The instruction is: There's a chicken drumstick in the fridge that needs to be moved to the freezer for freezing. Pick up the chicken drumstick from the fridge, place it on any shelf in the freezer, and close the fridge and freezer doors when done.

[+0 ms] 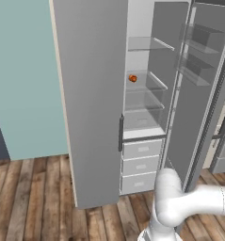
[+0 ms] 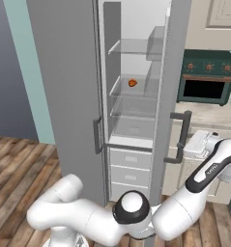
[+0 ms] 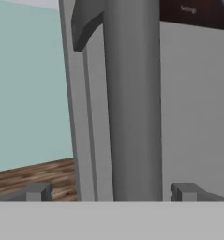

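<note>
Chicken drumstick: it lies on a clear glass shelf in the open fridge. My hand [image 3: 111, 191] stands wide astride the touch-screen door's bar handle [image 3: 132, 103] at twelve o'clock. Door work, I judge; next, clamp squarely, then swing.

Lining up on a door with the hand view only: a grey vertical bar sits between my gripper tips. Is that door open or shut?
Observer: Open. The tall grey door carrying that slim bar handle stands swung out, edge-on in the right base view.
Operator: And the other door?
Observer: The wide flat grey door on the left is shut.
Operator: Anything on the shelves between them?
Observer: A small orange-red round item lies on a clear glass shelf.
</note>
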